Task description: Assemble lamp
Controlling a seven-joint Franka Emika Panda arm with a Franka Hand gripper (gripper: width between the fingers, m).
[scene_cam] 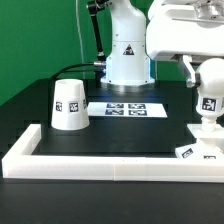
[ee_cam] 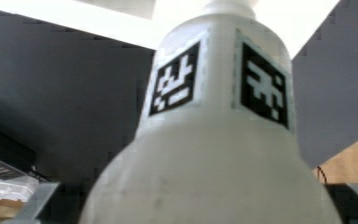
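The white bulb [scene_cam: 208,104], with a black-and-white tag, stands upright at the exterior view's right. Its narrow lower end reaches down to the low white base block [scene_cam: 204,150] on the black table. My gripper [scene_cam: 207,88] comes from above and is shut on the bulb's upper part. In the wrist view the bulb [ee_cam: 211,130] fills the middle, two tags facing the camera, with its thin end pointing at the white base [ee_cam: 87,25]. My fingers show at both sides of the bulb there, at the bottom edge. The white cone shade [scene_cam: 68,104] stands alone at the exterior view's left.
The marker board [scene_cam: 128,108] lies flat between the shade and the base. A long low white border rail [scene_cam: 100,164] runs along the table's front and up its left side. The robot's pedestal [scene_cam: 127,60] stands behind the marker board.
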